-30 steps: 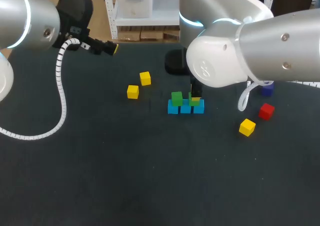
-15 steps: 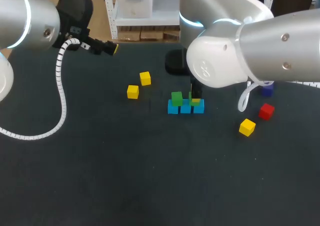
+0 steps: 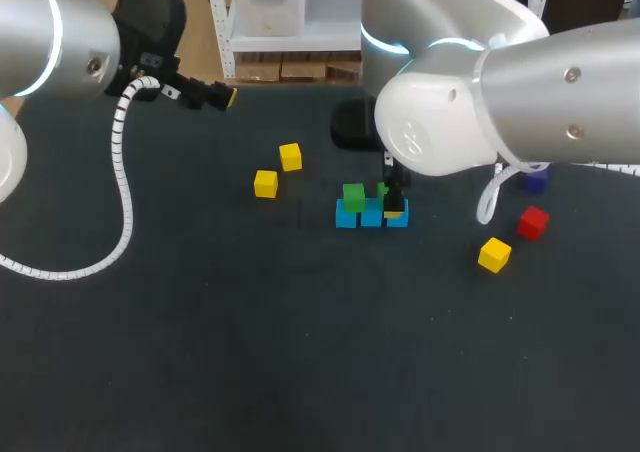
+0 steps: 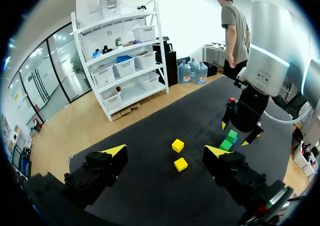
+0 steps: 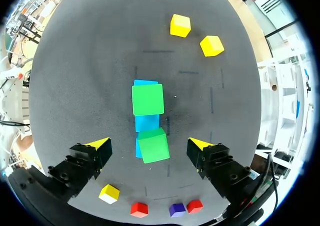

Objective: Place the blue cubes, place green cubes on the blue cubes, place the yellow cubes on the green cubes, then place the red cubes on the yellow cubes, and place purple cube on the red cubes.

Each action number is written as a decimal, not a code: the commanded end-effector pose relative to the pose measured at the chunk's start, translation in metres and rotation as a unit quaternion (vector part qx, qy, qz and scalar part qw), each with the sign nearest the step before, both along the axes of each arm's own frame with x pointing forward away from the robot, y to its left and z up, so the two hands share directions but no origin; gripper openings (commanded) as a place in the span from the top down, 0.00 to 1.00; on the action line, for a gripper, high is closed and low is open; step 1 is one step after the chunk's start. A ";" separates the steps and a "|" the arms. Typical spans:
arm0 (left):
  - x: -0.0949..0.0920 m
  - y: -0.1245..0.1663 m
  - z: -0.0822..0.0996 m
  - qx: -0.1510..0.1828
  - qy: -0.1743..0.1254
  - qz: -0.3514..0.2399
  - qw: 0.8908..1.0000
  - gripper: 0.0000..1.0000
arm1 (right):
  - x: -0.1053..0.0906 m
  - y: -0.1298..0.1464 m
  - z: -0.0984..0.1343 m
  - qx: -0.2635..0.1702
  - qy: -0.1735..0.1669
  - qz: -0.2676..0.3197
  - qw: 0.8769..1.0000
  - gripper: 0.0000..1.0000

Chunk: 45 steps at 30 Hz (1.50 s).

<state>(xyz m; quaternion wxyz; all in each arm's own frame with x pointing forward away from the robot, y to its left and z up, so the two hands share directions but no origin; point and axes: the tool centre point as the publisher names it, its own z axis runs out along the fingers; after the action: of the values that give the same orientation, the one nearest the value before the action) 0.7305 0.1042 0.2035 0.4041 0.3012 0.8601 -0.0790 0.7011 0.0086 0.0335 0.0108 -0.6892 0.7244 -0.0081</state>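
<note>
Here, green cube (image 5: 153, 145), between parted right tool (image 5: 149, 144)

Three blue cubes (image 3: 371, 218) lie in a row with small gaps, flat on the table. One green cube (image 3: 353, 196) sits squarely on the nine o'clock end cube. A second green cube (image 5: 153, 145) rests on the three o'clock end, turned askew. Two yellow cubes (image 3: 265, 183) (image 3: 290, 156) lie near each other at ten o'clock from the row. A third yellow cube (image 3: 494, 255) lies at four o'clock, a red cube (image 3: 533, 222) at three and a purple cube (image 3: 535, 180) at two. A second red cube (image 5: 194, 205) lies just beside the purple one.
</note>
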 end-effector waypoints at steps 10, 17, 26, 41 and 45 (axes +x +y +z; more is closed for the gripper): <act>0.000 0.001 0.000 -0.001 0.000 -0.001 1.000 0.00 | -0.001 -0.002 0.000 -0.003 -0.003 0.001 1.000 0.68; 0.000 0.001 0.000 -0.001 0.000 -0.001 1.000 0.00 | -0.002 -0.002 0.000 -0.003 -0.001 0.003 1.000 0.74; 0.000 0.001 0.000 -0.001 0.000 -0.001 1.000 0.00 | -0.004 -0.002 0.001 -0.003 0.001 0.003 1.000 0.69; 0.000 0.001 0.000 -0.001 0.000 -0.001 1.000 0.00 | -0.003 -0.001 -0.001 -0.005 0.000 0.010 1.000 0.51; 0.000 0.001 0.000 -0.001 0.000 -0.001 1.000 0.00 | -0.003 0.000 -0.002 -0.006 0.001 0.013 1.000 0.55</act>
<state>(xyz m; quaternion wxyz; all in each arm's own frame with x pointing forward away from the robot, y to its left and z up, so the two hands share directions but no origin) 0.7305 0.1042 0.2035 0.4041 0.3012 0.8601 -0.0790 0.6975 0.0083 0.0327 0.0061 -0.6982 0.7158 -0.0123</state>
